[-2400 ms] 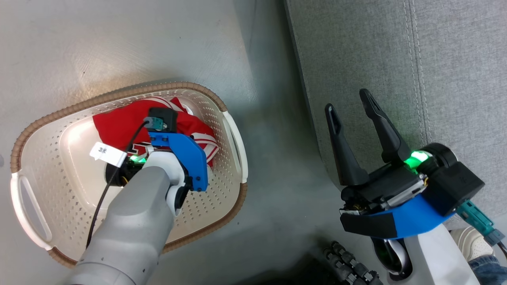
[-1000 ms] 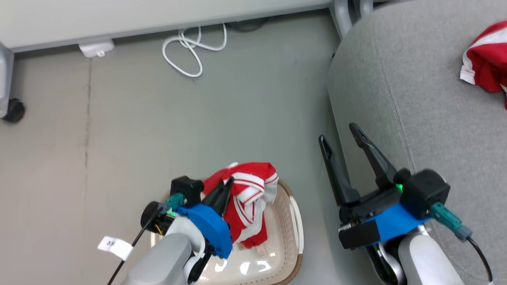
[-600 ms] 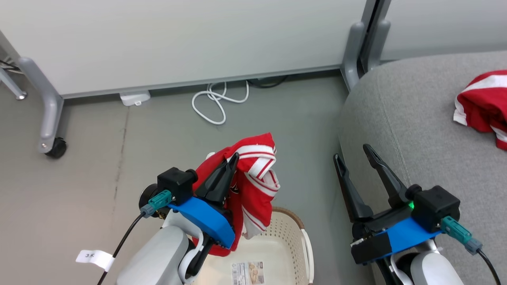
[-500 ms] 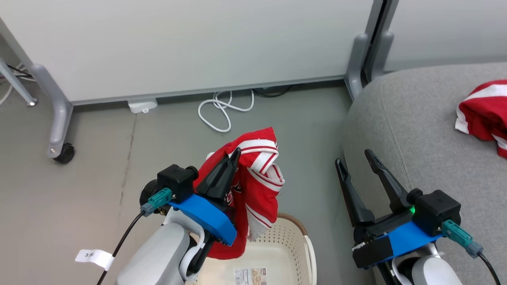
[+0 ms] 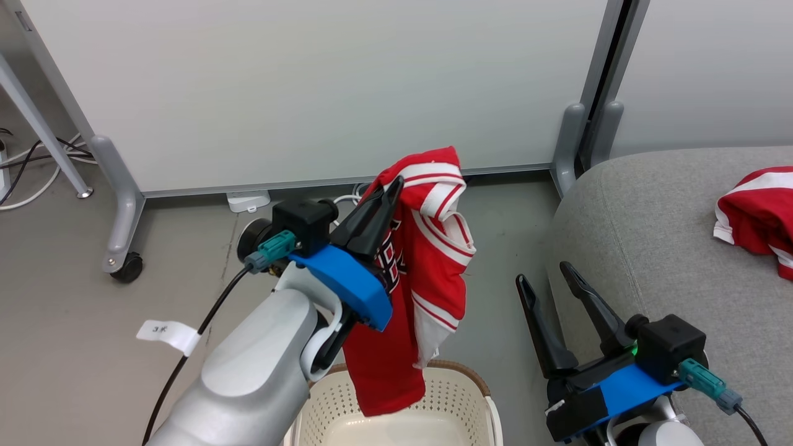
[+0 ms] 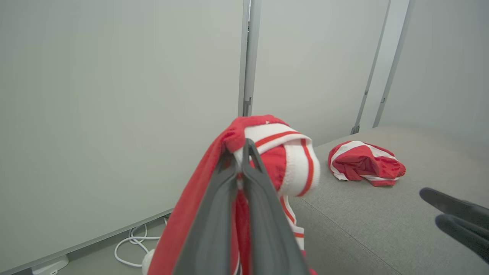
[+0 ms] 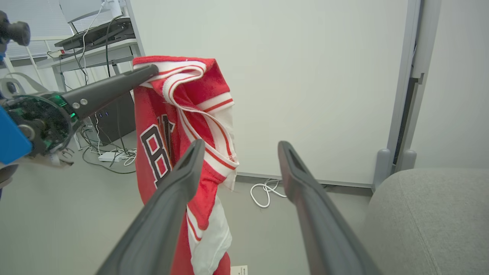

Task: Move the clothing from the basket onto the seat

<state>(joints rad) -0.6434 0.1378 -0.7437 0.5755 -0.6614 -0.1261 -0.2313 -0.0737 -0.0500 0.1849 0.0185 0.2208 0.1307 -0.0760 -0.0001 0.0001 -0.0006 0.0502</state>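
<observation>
My left gripper (image 5: 395,183) is shut on the red jersey (image 5: 427,272) at its white-striped trim and holds it up above the cream basket (image 5: 458,406), whose far rim shows at the bottom of the head view. The jersey (image 7: 179,145) hangs limp, its black-and-white lettering facing my right wrist camera. In the left wrist view the shut fingers (image 6: 244,183) pinch the jersey's fold (image 6: 275,152). A second red garment (image 5: 759,214) lies crumpled on the grey seat (image 5: 650,235) at the right. My right gripper (image 5: 546,276) stands open and empty by the seat's near edge.
White partition panels (image 5: 310,87) on grey wheeled legs (image 5: 121,241) stand behind. A white cable (image 7: 265,193) coils on the grey floor below the panel. A desk with cables (image 7: 95,42) stands at the far left of the right wrist view.
My left gripper has lifted the jersey out of the basket and raised it higher. The head camera tilted up, bringing the panels and seat into view. The right gripper stays open.
</observation>
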